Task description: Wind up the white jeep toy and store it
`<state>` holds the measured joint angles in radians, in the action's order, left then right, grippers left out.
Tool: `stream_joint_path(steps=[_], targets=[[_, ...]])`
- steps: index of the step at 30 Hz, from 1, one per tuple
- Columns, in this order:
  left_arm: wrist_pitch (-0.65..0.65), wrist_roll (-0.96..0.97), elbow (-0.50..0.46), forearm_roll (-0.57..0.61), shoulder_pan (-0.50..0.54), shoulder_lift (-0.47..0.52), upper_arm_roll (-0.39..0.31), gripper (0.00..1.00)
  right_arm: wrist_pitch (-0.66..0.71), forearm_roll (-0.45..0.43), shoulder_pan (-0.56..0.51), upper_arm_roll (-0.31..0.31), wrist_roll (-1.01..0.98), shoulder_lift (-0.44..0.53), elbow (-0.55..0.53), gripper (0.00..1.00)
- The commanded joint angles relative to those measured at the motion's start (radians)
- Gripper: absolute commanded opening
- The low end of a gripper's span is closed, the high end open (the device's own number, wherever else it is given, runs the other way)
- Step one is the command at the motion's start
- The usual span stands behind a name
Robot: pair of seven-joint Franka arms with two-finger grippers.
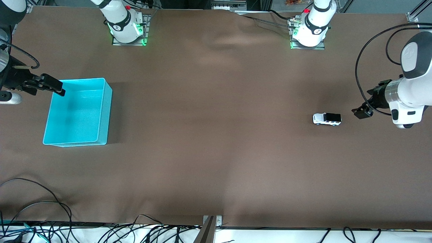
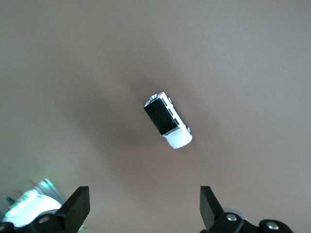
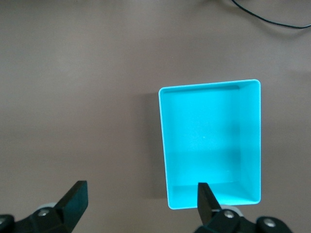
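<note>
Presently the small boxy white jeep toy with a black roof [image 1: 326, 118] stands on its wheels on the brown cloth-covered tabletop [image 1: 216, 141], toward the left arm's end. The left tool [image 1: 362, 111] hangs released high above the table, still away from the toy, plausibly staged for a pickup. The right tool [image 1: 50, 86], also released and empty, hovers high above the empty open-topped turquoise plastic bin [image 1: 101, 111], well apart from the toy. Only the front view shows both objects together. The left wrist view gives the toy [image 2: 167, 121] lying oblique to the spread fingers [image 2: 77, 206]; the right wrist view shows the bin's bare floor [image 3: 209, 141].
</note>
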<state>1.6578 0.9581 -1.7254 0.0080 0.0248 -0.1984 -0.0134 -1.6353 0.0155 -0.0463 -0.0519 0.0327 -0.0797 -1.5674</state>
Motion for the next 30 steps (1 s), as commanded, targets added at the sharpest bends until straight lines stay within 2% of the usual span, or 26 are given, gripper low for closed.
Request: stream_joint_path(steps=[1, 11, 16, 25, 30], targets=[[0.126, 0.183, -0.130, 0.007, 0.004, 0.017, -0.002, 1.00, 0.009, 0.001, -0.003, -0.002, 0.007, 0.004, 0.013, 1.00], [0.492, 0.422, -0.381, 0.007, 0.038, 0.014, -0.003, 1.00, 0.011, 0.003, -0.001, -0.003, 0.009, 0.004, 0.012, 1.00], [0.658, 0.470, -0.482, 0.007, 0.055, -0.004, -0.003, 1.00, 0.011, 0.003, -0.003, -0.003, 0.009, 0.004, 0.012, 1.00], [0.842, 0.585, -0.510, 0.007, 0.057, -0.130, -0.002, 1.00, 0.009, 0.001, -0.001, -0.003, 0.009, 0.004, 0.013, 1.00], [0.863, 0.603, -0.510, 0.007, 0.047, -0.164, 0.000, 0.99, 0.011, 0.003, -0.003, 0.001, 0.007, 0.004, 0.013, 1.00]])
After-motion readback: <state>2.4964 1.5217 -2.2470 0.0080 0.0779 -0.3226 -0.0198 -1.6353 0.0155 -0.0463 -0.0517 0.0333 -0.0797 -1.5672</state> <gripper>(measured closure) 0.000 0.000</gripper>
